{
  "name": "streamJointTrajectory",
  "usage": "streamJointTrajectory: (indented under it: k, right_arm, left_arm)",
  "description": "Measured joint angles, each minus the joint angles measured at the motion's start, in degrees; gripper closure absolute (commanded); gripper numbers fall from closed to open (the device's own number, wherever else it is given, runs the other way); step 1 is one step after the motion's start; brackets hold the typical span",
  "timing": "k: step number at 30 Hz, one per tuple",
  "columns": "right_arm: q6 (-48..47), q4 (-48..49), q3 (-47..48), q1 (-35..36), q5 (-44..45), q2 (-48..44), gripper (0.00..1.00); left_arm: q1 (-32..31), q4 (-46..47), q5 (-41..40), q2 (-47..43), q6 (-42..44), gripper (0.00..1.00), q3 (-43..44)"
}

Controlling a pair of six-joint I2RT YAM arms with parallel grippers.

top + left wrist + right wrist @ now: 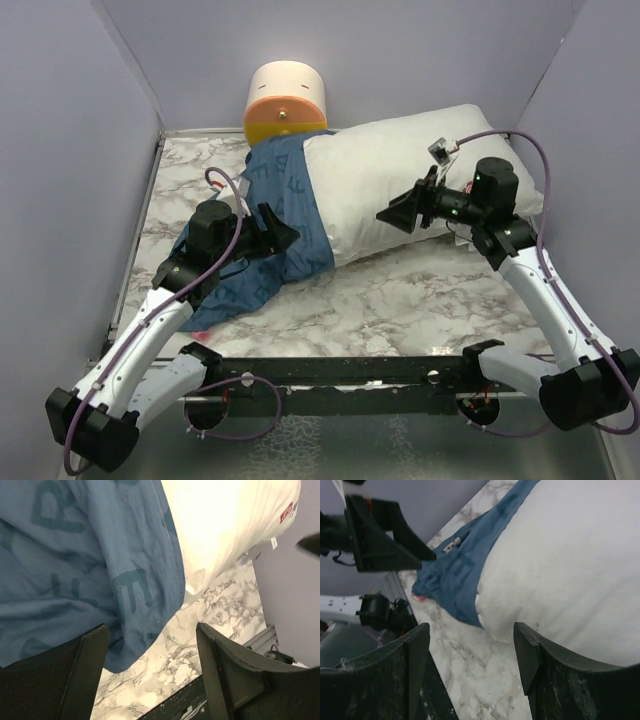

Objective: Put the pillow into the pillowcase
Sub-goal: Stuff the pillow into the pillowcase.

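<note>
My left fingers (75,680) were spread wide and held nothing. Just beyond their tips, the blue pillowcase (75,570) lay over one end of the white pillow (225,520). My right fingers (555,680) were spread and empty too, the pillow just beyond them and marbled bench (470,680) showing between.
</note>
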Motion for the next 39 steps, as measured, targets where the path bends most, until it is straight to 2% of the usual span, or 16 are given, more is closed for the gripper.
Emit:
streamJointTrajectory:
  k: [3, 8, 13, 18, 21, 23, 28, 32, 34, 39]
  right_arm:
    - [-0.94, -0.28, -3.56, 2.99, -3.39, -1.79, 0.32]
    - [-2.38, -1.66, -8.98, 5.53, -4.59, -4.55, 0.32]
    - [-2.6, -0.04, -14.8, 8.98, -5.22, -4.92, 0.32]
    - [-3.28, 5.38, -22.38, 15.08, -4.13, -5.27, 0.32]
    - [-4.44, 10.78, -27.67, 17.09, -3.43, -7.02, 0.23]
    - [-5.49, 15.45, -31.95, 17.11, -2.67, -9.05, 0.19]
    - [-6.99, 23.06, -37.86, 17.11, 1.09, -10.97, 0.18]
    - [-1.16, 30.18, -42.6, 17.16, 7.74, -11.37, 0.14]
    - [6.36, 35.6, -48.06, 17.16, 13.38, -12.76, 0.1]
    - [19.78, 42.45, -58.23, 17.16, 23.71, -16.83, 0.06]
  left_arm:
    - [-0.02, -4.87, -3.89, -3.19, -1.95, 0.3, 2.84]
    - [-1.05, -6.64, -4.59, -2.89, -8.44, 0.4, 4.96]
    - [-11.04, -8.09, -8.07, 2.21, -13.31, 0.42, 6.97]
    - [-19.56, -8.46, -13.09, 7.13, -14.16, 0.36, 7.3]
    - [-22.56, -9.09, -17.38, 8.98, -12.96, 0.33, 7.28]
    - [-23.39, -9.44, -19.74, 8.92, -12.41, 0.31, 7.15]
    - [-23.82, -9.79, -23.78, 5.33, -14.6, 0.24, 3.76]
    - [-23.82, -9.22, -25.05, -2.67, -21.16, 0.22, -5.4]
    - [-23.82, -8.81, -25.18, -6.78, -24.5, 0.21, -10.12]
    - [-23.8, -8.46, -26.67, -8.9, -24.11, 0.18, -11.82]
